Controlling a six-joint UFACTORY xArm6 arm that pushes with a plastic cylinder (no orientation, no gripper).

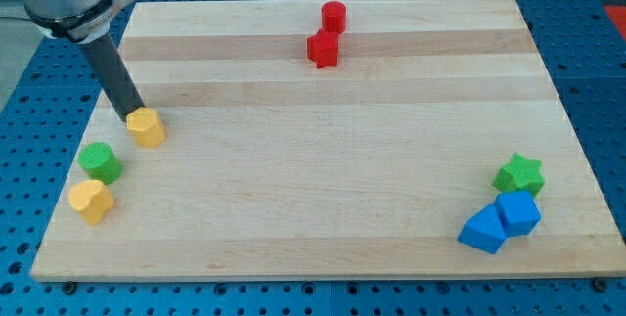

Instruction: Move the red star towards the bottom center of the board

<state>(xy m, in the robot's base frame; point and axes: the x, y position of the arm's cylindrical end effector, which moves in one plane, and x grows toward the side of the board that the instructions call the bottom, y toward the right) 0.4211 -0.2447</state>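
While my tip (130, 118) touches the yellow block (147, 127), no fingers exist; red star (323, 49) near top center on wooden board (333, 199), blue pegboard (29, 130) around.

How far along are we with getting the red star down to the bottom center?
Nothing looks done: the red star sits near the view's top center, beside the red cylinder. My tip is at the view's left, against the yellow block, far from the star. Reaching it and the whole push down remain.
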